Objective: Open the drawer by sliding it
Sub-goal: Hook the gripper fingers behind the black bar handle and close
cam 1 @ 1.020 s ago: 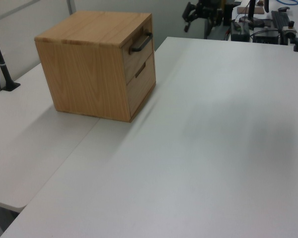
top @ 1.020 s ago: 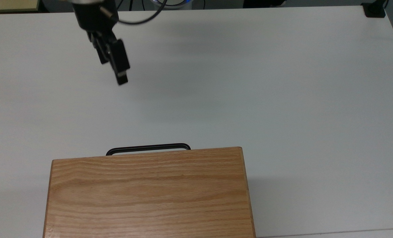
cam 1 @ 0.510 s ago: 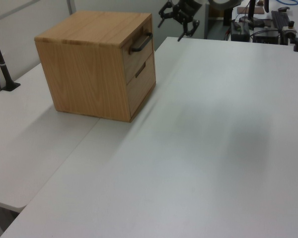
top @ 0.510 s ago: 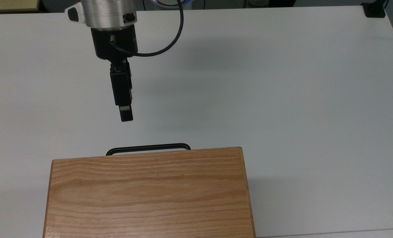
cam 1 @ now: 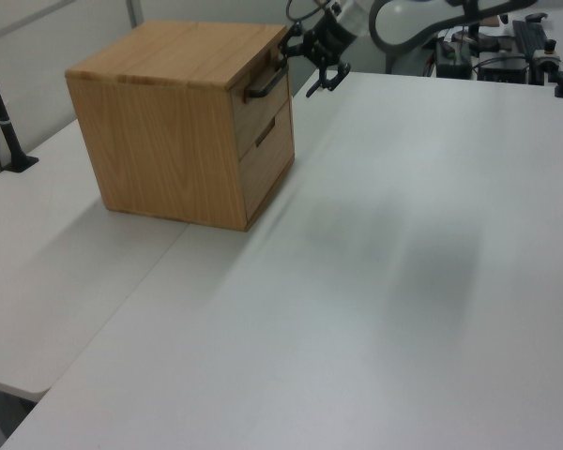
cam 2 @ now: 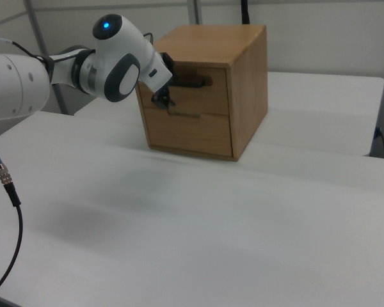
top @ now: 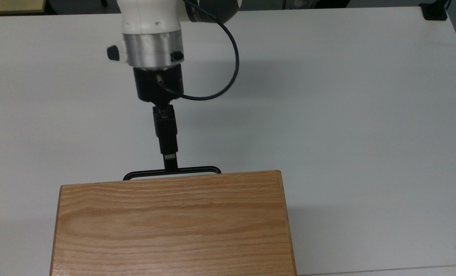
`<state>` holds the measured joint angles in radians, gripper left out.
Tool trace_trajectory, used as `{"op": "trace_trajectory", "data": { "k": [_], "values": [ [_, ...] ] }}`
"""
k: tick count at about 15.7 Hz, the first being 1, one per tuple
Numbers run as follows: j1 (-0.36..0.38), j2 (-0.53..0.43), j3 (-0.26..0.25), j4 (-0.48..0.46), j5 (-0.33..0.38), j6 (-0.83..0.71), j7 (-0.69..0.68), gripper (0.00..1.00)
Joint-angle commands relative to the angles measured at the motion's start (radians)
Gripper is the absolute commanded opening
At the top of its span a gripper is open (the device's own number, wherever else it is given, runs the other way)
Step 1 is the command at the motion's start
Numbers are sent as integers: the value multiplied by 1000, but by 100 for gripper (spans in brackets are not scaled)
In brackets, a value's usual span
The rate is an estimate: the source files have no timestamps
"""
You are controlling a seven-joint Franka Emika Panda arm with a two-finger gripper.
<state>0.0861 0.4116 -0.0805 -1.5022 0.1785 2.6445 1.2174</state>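
The oak cabinet (top: 174, 222) stands at the top view's bottom edge. Its upper drawer (cam 1: 261, 105) (cam 2: 201, 97) sits flush and closed. The drawer's thin black bar handle (top: 197, 169) (cam 1: 263, 86) (cam 2: 195, 82) juts from the front panel. My gripper (top: 170, 164) (cam 1: 300, 64) (cam 2: 168, 82) reaches the handle near its middle. It is open, with one finger above the bar and one below. In the top view the upper finger covers the lower one.
A second drawer (cam 1: 267, 155) (cam 2: 189, 131) with a cut-out slot sits below the first. A black clamp post (cam 1: 5, 117) stands on the left view's left. Equipment (cam 1: 488, 42) crowds the far table end. A black cable (top: 228, 69) loops off my wrist.
My gripper has travelled from the far side of the table to the drawer's handle and now straddles the bar. The drawer has not moved.
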Motion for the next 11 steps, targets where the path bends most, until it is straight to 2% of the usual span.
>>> {"op": "trace_trajectory", "data": {
  "k": [1, 5, 10, 11],
  "values": [
    [38, 16, -16, 37, 13, 35, 17, 76],
    [47, 18, -19, 39, 10, 38, 19, 56],
    [47, 19, -27, 40, 4, 38, 19, 54],
    [49, 30, -39, 40, 3, 38, 19, 50]
  ]
}}
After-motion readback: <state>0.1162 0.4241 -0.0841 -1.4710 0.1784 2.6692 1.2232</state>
